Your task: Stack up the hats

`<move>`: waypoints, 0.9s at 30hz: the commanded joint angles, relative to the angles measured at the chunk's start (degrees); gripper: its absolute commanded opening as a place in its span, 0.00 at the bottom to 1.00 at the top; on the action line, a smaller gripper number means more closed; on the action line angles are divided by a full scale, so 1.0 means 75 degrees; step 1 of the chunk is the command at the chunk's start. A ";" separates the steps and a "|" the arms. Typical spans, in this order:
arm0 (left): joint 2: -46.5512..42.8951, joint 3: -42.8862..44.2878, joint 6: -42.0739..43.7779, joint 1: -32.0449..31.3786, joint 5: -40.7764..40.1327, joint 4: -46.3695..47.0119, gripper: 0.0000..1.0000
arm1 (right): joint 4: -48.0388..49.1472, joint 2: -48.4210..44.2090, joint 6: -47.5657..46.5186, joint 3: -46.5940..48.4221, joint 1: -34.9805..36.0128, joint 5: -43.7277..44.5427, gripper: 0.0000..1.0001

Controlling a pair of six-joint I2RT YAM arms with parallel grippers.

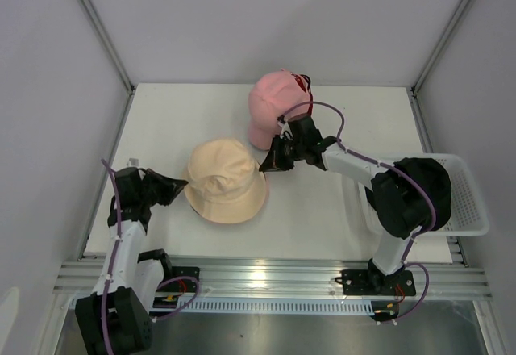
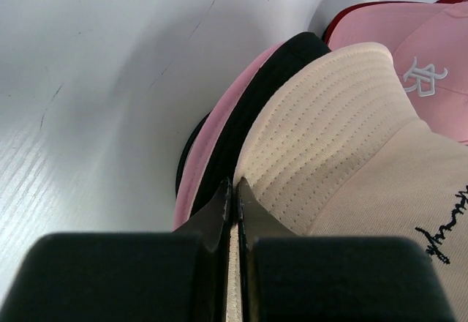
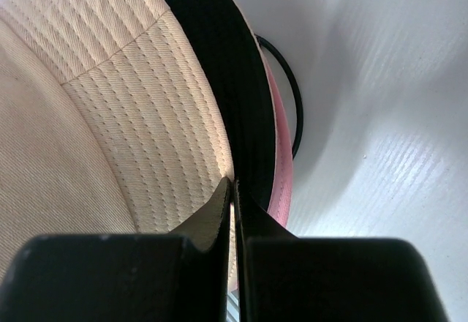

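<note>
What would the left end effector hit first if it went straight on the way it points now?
The cream bucket hat: the left end effector is shut at its brim edge, seemingly pinching it. Straight on is more brim, then the crown; a black brim and a pink brim lie just beneath.

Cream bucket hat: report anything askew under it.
The cream bucket hat sits off-centre on its pile: in the left wrist view the black hat and pink hat beneath poke out past its brim. The left gripper and right gripper pinch that brim on opposite sides.
</note>
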 commanded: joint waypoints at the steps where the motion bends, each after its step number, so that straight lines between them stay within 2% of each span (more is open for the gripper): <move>1: 0.0064 -0.0497 0.0432 0.0117 -0.1428 -0.0932 0.01 | -0.0581 0.0036 -0.0170 -0.0467 0.0043 0.0512 0.00; 7: -0.0239 -0.0440 0.0690 0.0128 -0.1346 -0.1294 0.01 | -0.0791 -0.0163 -0.0345 -0.0421 0.0160 0.0781 0.00; 12: -0.1047 0.0357 0.1088 0.0128 -0.1147 -0.1752 0.02 | -0.1049 -0.0223 -0.0999 0.0093 0.0172 0.0817 0.00; 14: -0.1154 0.0893 0.1194 0.0117 -0.1123 -0.1892 0.10 | -0.1423 -0.0047 -0.1270 0.0749 0.0160 0.0852 0.00; 15: -0.1166 0.1013 0.1369 0.0128 -0.1112 -0.1904 0.22 | -0.1575 0.0244 -0.1399 0.1018 0.0148 0.0829 0.00; 18: -0.1038 0.1632 0.1627 0.0117 -0.1123 -0.1975 0.39 | -0.2173 0.0876 -0.1845 0.2085 0.0160 0.0817 0.00; 22: -0.0862 0.2020 0.1839 0.0128 -0.1357 -0.2046 0.41 | -0.2608 0.1277 -0.2278 0.3035 0.0207 0.0864 0.02; 27: -0.0405 0.2303 0.1875 0.0117 -0.1183 -0.1380 0.47 | -0.2620 0.1594 -0.2583 0.3784 0.0242 0.0479 0.09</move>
